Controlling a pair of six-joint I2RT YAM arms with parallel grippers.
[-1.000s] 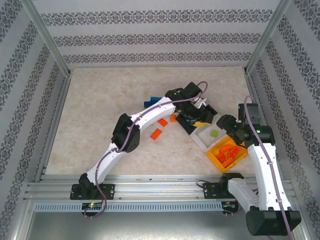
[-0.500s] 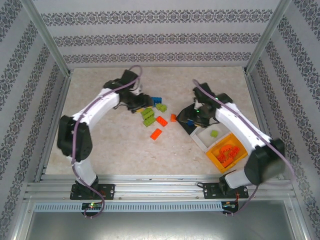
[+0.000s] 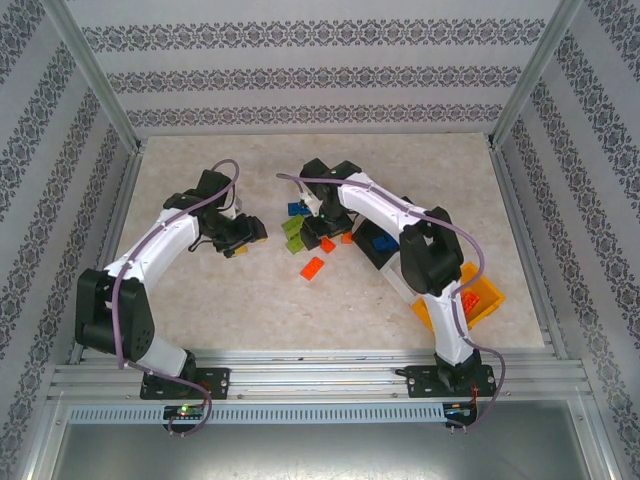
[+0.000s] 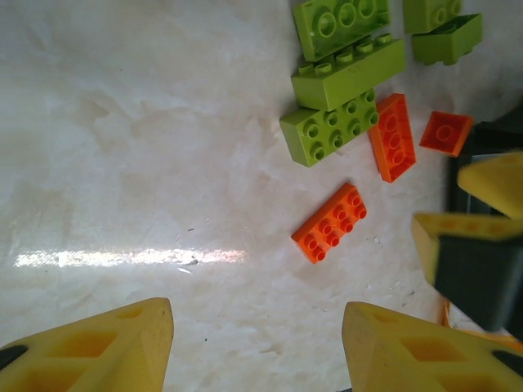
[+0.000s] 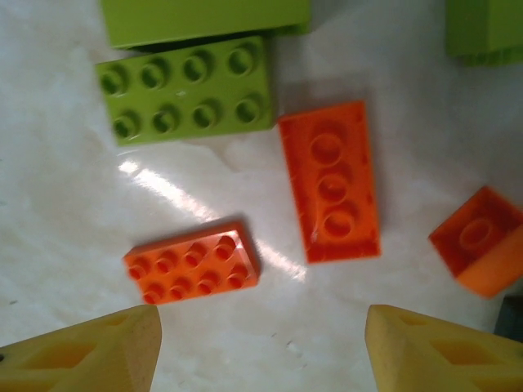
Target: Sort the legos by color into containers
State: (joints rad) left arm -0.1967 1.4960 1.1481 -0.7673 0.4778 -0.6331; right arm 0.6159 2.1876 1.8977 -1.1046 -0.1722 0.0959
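We see the long orange brick [image 5: 331, 180] flat on the table [image 5: 65, 229], just beside a green brick [image 5: 184, 90]. Its long axis runs straight away from the right gripper [image 5: 261, 318], whose jaws are parted and empty, probably lining up on it. The left gripper [image 4: 257, 306], likewise parted and empty, hovers farther off.

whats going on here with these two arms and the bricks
It's a lego colour-sorting job. The right gripper hovers with jaws open and empty over loose orange bricks and green bricks on the table. The left gripper is nearby, also open and empty. The orange-yellow bin sits off to the right.
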